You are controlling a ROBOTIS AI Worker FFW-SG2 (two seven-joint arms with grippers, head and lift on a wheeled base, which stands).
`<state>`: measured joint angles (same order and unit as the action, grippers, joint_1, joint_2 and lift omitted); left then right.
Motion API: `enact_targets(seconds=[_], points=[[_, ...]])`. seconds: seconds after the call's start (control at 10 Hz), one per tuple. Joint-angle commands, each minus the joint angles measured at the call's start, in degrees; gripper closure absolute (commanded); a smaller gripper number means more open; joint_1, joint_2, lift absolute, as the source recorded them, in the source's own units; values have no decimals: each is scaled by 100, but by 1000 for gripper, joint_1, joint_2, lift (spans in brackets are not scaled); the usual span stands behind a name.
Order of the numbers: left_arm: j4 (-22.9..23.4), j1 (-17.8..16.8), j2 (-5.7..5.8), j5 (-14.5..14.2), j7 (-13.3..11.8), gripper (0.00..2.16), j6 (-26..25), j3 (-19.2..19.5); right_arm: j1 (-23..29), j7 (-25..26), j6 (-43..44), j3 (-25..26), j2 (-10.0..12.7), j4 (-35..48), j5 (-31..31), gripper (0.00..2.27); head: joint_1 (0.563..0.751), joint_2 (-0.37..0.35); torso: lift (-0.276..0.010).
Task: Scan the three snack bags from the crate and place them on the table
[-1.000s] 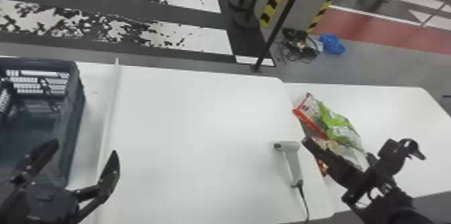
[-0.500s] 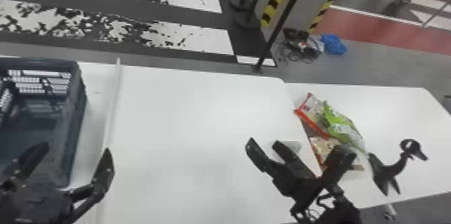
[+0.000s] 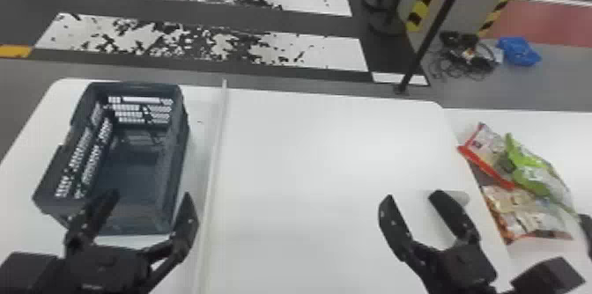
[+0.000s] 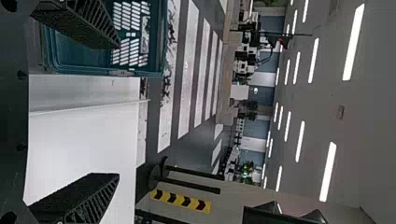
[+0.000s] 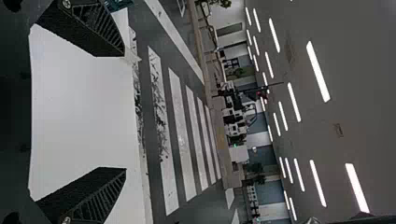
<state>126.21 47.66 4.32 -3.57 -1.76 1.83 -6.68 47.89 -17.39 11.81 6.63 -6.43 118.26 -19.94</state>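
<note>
Three snack bags lie in an overlapping heap on the right-hand table: the red one, the green one and the orange one. They look light and limp, with slick film likely to slide and contents that may crush, so a gentle pinch on a sealed end or a gathered fold should serve best. The left gripper stands at the crate's near end, the right gripper by the partly hidden scanner; both have their fingers spread, grasping nothing.
</note>
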Motion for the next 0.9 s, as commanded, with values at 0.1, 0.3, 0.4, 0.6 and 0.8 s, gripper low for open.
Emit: enact_targets(seconds=[0.1, 0.3, 0.4, 0.6, 0.8], points=[[-61, 156, 43, 111, -8, -1, 14, -114, 177, 8, 914, -39, -16, -339, 158, 49, 695, -155, -37], [-87, 182, 60, 102, -52, -1, 155, -105, 247, -1, 1231, -21, -78, -444, 184, 49, 695, -183, -37], [-96, 182, 60, 102, -52, -1, 190, -88, 265, -1, 1231, -3, -113, -444, 184, 49, 695, -194, -37], [-149, 182, 52, 94, -43, -1, 296, -62, 309, 8, 1231, 41, -148, -400, 184, 53, 695, -199, -37], [-149, 182, 52, 58, -43, -1, 419, -9, 309, 8, 1231, 49, -157, -356, 184, 70, 695, -198, -37]])
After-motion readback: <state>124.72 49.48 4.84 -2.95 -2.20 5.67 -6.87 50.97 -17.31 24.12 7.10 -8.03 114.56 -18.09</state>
